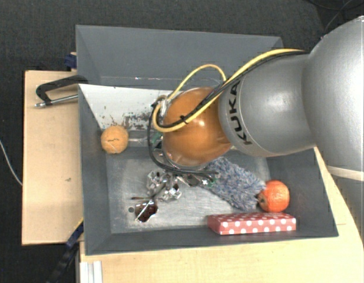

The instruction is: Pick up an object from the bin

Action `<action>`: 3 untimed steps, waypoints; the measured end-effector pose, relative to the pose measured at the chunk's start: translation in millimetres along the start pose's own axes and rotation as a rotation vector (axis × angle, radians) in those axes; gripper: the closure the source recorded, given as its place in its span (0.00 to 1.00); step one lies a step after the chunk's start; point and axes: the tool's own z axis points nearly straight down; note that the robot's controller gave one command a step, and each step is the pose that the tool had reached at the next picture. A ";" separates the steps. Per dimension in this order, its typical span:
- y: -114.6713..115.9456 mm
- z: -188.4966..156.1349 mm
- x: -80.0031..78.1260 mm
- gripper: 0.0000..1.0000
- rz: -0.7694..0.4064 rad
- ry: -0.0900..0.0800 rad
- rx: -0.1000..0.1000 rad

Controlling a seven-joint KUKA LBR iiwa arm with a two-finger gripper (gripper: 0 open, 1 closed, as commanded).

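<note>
My gripper (181,177) shows just below the arm's orange cover, near the middle of the bin. It has shiny silvery metal parts that hang over the bin floor. A small glossy dark-red piece (145,210) lies just in front of these parts. A grey-blue knitted cloth (234,184) stretches from beside the gripper toward the right.
A tan ball (114,139) rests against the left wall. An orange fruit (275,196) sits at the right, touching the cloth's end. A red box with white dots (251,223) lies along the front wall. The large arm covers the bin's back right.
</note>
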 end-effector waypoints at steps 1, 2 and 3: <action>2.1 -20.5 1.4 1.00 0.000 0.007 -0.006; 1.1 -42.5 -0.3 1.00 0.000 0.001 -0.002; 0.6 -60.1 -1.3 1.00 0.000 -0.002 0.000</action>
